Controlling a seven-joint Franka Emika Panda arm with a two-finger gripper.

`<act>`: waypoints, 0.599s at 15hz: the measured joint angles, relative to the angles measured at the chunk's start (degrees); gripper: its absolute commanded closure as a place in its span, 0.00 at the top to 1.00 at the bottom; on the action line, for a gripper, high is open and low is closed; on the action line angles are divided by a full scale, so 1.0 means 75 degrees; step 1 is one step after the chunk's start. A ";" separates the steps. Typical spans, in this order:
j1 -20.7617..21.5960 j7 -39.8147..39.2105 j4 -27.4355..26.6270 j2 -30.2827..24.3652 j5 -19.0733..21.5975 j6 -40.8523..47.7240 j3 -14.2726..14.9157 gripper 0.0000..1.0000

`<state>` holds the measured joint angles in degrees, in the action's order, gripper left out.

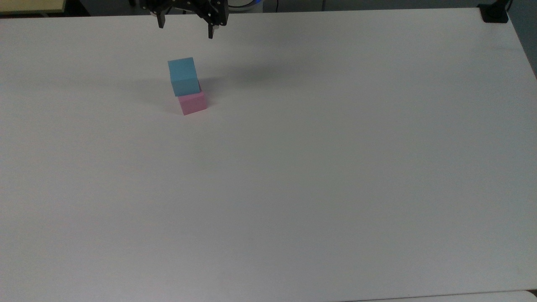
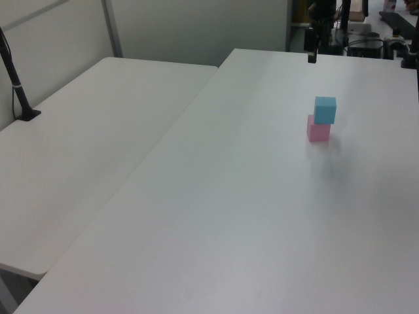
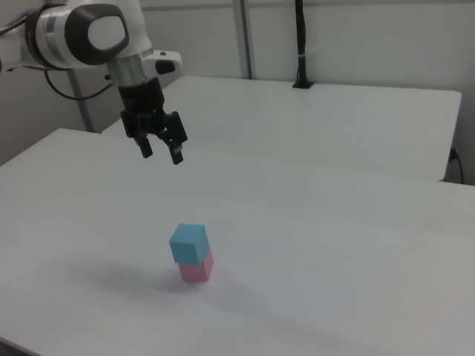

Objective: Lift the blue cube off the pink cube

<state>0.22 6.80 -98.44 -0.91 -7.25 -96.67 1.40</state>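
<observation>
The white desk carries a two-cube stack, and that stack serves as the landmark for everything else. Nearest the camera in the top view, the wide front part of the desk lies bare below the stack. The pink cube sits flat on the desk surface, and the blue cube rests directly on top of it, touching it. The blue cube is twisted a little against the pink one and overhangs it slightly, so the two do not line up edge to edge; in the right view the blue cube juts towards the right view's left over the pink cube, and in the left view the blue cube sits shifted towards the left view's right on the pink cube. A soft shadow falls on the desk beside the stack.

Beyond the stack, well above it and apart from it, hangs the gripper of the white arm. Its jaws are spread wide and released, with nothing between them, and they point down at the desk; in the top view the gripper stands at the desk's far edge, past the stack.

Farther still than the stack, in the right view, a second white desk stands behind, with a black pole rising from its far side
</observation>
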 measured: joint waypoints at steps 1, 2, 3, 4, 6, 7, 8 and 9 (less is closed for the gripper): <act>-0.0003 -0.0108 0.0000 0.0000 0.0000 0.0018 0.0003 1.00; -0.0003 -0.0173 0.0000 0.0002 0.0101 0.0025 0.0005 1.00; -0.0003 -0.0243 0.0000 0.0004 0.0167 0.0031 0.0005 1.00; -0.0003 -0.0295 0.0000 0.0006 0.0197 0.0036 0.0005 1.00; -0.0003 -0.0432 0.0000 0.0010 0.0204 0.0043 0.0005 1.00; -0.0003 -0.0478 -0.0001 0.0014 0.0206 0.0046 0.0005 1.00; -0.0003 -0.0527 -0.0001 0.0019 0.0207 0.0050 0.0005 1.00; -0.0003 -0.0553 -0.0002 0.0021 0.0207 0.0054 0.0005 1.00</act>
<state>0.19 2.65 -98.46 -0.75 -5.70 -96.27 1.44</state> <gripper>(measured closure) 0.000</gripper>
